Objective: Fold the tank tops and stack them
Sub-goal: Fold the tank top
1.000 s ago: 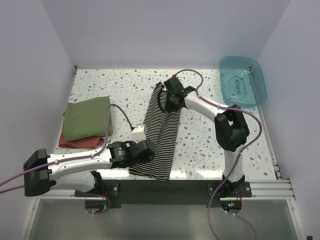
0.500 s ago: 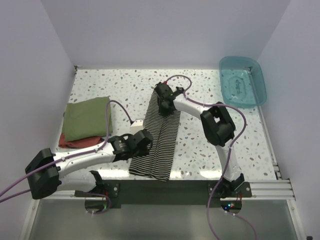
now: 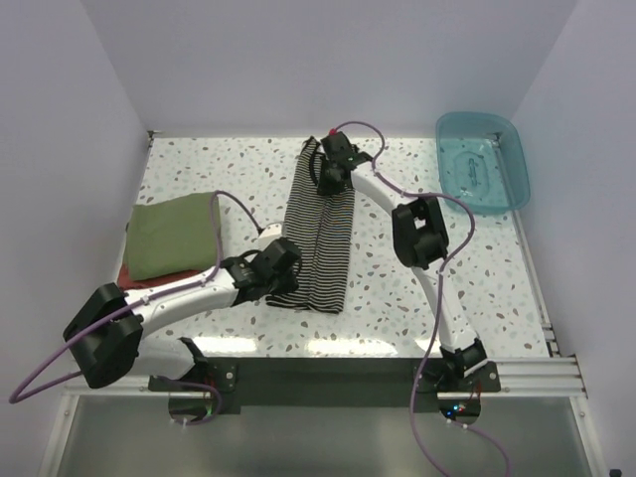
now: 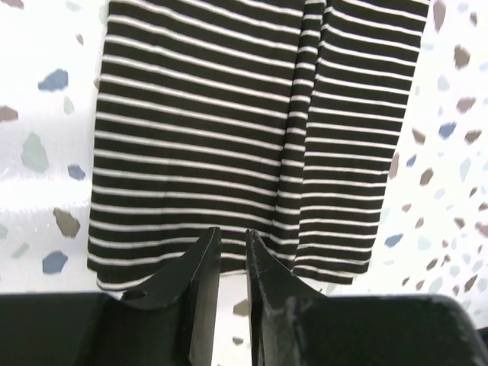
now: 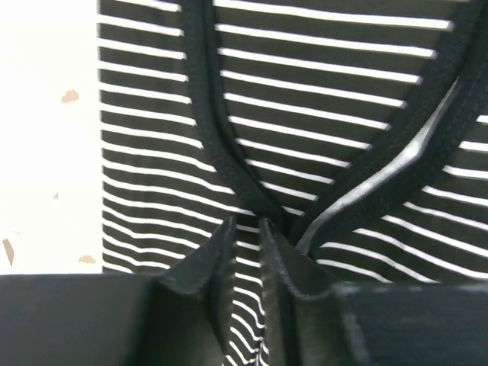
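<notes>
The striped tank top (image 3: 323, 238) lies flat as a long narrow strip running from the back of the table toward the front. My left gripper (image 3: 286, 273) is at its near hem. In the left wrist view the jaws (image 4: 232, 232) stand a narrow gap apart over the hem (image 4: 229, 263), which lies flat with nothing pinched. My right gripper (image 3: 333, 177) is at the far end, over the dark-trimmed neckline (image 5: 229, 164). Its jaws (image 5: 245, 221) are slightly apart with stripes showing between them. The olive-green tank top (image 3: 171, 234) lies folded at the left.
A rust-red cloth (image 3: 139, 280) lies under the olive top. A teal plastic bin (image 3: 482, 159) stands at the back right corner. White walls close in the speckled table (image 3: 447, 268) on three sides. The metal rail (image 3: 318, 373) runs along the near edge.
The striped top has slid away from the near edge toward the back. Both grippers moved back with it, and the right arm now reaches farther out.
</notes>
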`<control>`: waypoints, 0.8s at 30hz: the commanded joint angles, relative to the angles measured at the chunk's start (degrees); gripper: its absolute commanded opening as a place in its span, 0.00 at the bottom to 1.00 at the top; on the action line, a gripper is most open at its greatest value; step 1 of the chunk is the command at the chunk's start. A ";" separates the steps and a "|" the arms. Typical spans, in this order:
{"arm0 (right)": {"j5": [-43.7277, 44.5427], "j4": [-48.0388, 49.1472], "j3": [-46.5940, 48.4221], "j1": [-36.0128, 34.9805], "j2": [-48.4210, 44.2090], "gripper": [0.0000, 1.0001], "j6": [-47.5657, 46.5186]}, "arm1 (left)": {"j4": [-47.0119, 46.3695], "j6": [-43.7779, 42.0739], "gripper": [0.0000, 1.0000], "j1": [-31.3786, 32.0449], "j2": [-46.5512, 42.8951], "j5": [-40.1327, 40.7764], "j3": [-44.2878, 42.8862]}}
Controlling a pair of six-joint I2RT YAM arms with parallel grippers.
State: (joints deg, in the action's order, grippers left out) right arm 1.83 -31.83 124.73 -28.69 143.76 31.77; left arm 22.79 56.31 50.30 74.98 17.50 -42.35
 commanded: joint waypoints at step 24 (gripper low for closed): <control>2.04 -2.44 -24.22 1.36 -37.30 0.74 -1.63 | -0.82 -12.45 0.62 -12.51 1.57 -2.73 -3.36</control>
State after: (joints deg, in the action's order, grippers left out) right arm 1.19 -31.81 108.84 -27.22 114.45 26.46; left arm 20.53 46.72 38.54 77.67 14.31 -46.52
